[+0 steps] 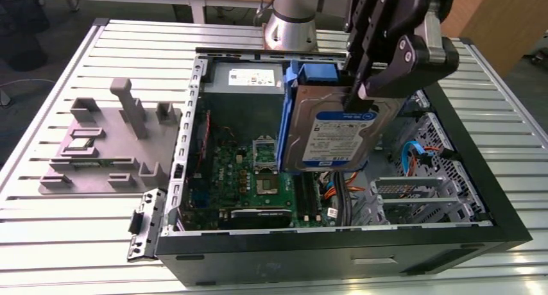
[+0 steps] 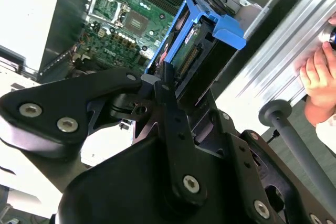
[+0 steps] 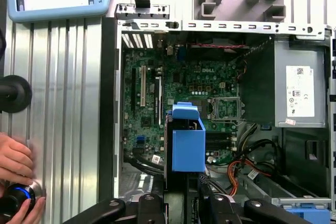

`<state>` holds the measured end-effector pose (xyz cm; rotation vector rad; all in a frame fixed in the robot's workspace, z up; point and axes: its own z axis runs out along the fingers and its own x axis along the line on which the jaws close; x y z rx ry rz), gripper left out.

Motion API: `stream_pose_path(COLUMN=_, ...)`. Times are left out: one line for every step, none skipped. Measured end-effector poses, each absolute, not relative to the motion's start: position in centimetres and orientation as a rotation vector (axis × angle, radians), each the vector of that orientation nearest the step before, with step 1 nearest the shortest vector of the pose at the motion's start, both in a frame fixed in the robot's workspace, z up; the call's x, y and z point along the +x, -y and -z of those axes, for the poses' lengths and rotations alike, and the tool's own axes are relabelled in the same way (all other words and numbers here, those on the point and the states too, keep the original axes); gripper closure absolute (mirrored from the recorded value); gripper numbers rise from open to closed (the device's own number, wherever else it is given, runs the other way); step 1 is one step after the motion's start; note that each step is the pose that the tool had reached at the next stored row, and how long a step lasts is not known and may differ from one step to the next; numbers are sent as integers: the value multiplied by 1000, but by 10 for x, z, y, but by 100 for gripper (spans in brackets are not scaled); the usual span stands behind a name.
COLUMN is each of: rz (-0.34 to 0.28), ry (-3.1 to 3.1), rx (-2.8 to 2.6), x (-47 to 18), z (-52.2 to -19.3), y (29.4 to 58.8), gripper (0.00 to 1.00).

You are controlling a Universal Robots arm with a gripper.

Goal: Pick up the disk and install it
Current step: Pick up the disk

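**Disk lifted, not yet seated**

The black two-fingered gripper [image 1: 360,104] was clamped on the upper edge of the disk [image 1: 334,138], a flat silver hard drive with a white, blue-banded label framed by blue plastic rails. It held the disk on edge, clear of any support, above the open black computer case [image 1: 342,260]. Both wrist views showed the blue rail end [image 3: 188,140] hanging over the green motherboard [image 3: 152,103].

In the exterior view, the grey perforated metal cage [image 1: 409,191] lay at about four o'clock from the disk, well apart from it. The grey power supply box with a white sticker [image 1: 248,80] sat at about ten o'clock.

Judged from this, the pick-up was done and the installation remained.

A grey moulded fixture with upright posts [image 1: 102,147] stood at nine o'clock of the case. A person's hand [image 3: 16,161] rested on the slatted aluminium table [image 1: 86,244].
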<state>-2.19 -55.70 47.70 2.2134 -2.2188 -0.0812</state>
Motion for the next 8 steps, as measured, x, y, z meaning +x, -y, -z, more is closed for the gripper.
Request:
stream_pose_path(rz=81, ry=2219, rx=2213, x=-22, z=-477, y=560, gripper=65)
stream_pose_path(rz=81, ry=2219, rx=2213, x=-22, z=-477, y=562, gripper=65)
stream_pose_path(rz=81, ry=2219, rx=2213, x=-21, z=-477, y=564, gripper=65)
stream_pose_path(rz=82, ry=2218, rx=2213, x=-21, z=-477, y=566, gripper=65)
stream_pose_path(rz=81, ry=2219, rx=2213, x=-21, z=-477, y=566, gripper=65)
stream_pose_path(rz=82, ry=2219, rx=2213, x=-21, z=-477, y=567, gripper=65)
stream_pose_path(rz=82, ry=2219, rx=2213, x=-21, z=-477, y=567, gripper=65)
stream_pose_path(rz=82, ry=2218, rx=2213, x=-21, z=-477, y=567, gripper=65)
